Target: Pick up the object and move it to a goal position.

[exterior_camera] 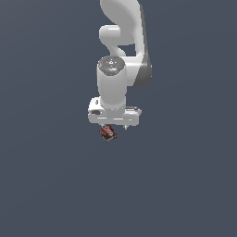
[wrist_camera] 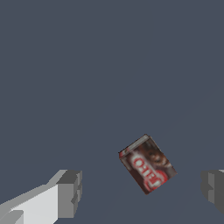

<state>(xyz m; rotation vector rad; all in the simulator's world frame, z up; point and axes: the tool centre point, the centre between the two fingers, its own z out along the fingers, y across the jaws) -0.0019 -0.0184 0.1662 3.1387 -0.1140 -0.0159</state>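
Note:
The object (wrist_camera: 147,163) is a small dark red-and-black box with whitish lettering, lying tilted on the grey floor. In the wrist view it sits between my two grey fingertips (wrist_camera: 70,192), nearer the other one, and touches neither. My gripper (wrist_camera: 142,191) is open and holds nothing. In the exterior view the white gripper (exterior_camera: 112,127) points straight down and the object (exterior_camera: 108,133) shows just under the hand, toward the exterior view's left side of it. The fingers are mostly hidden behind the hand there.
A plain dark grey floor (exterior_camera: 185,185) fills both views. The white arm (exterior_camera: 120,55) rises from behind the gripper at the top of the exterior view. No other objects or markers show.

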